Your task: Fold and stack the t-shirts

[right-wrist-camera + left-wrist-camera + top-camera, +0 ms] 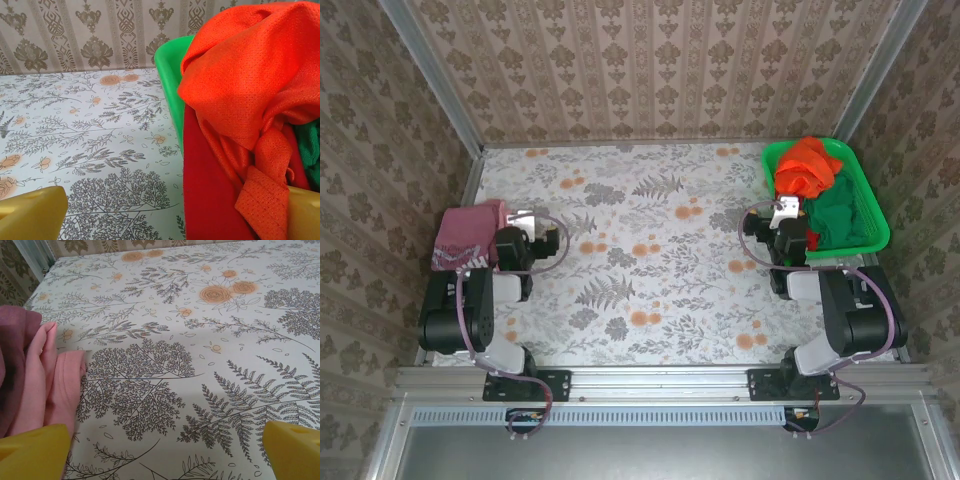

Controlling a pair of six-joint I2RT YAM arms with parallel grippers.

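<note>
Left pincer [160,457] gaped wide, empty; pink shirt [470,235] lay at 9 o'clock on surface [640,270]. Right pincer [167,215] gaped wide beside orange shirt [240,75], heaped in basket [875,225] at 2 o'clock.

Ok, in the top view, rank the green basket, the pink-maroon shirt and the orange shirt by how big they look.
1. green basket, clearly the largest.
2. pink-maroon shirt.
3. orange shirt, only slightly smaller. The two shirts are close, so that order is unsure.
</note>
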